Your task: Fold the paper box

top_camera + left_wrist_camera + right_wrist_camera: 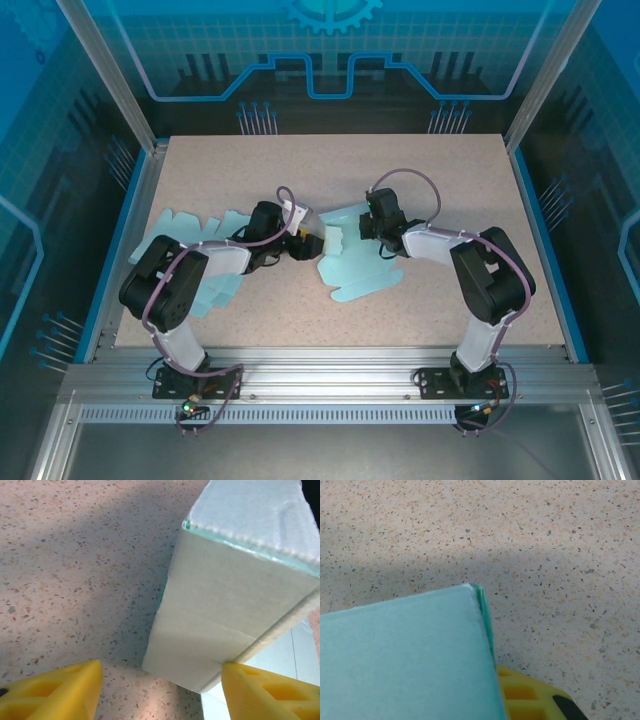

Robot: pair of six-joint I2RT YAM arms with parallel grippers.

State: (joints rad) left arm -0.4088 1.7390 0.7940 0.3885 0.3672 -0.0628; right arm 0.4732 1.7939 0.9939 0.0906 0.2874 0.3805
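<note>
The left gripper (pixel 160 692) stands with its two yellow plastic fingertips wide apart, one at the lower left (pixel 55 690) and the other at the lower right (pixel 270 695), over a speckled beige stone-look tabletop (pixel 75 570). Between them rises a folded part of the pale teal paper box (pixel 225 605): a broad whitish panel that faces the camera, with a creased, rough-edged teal panel bending away along its top edge. The panel's lower corner sits just beside the right-hand fingertip, possibly touching it, and a flat pale blue part of the sheet (pixel 300 652) lies on the table behind that corner.
</note>
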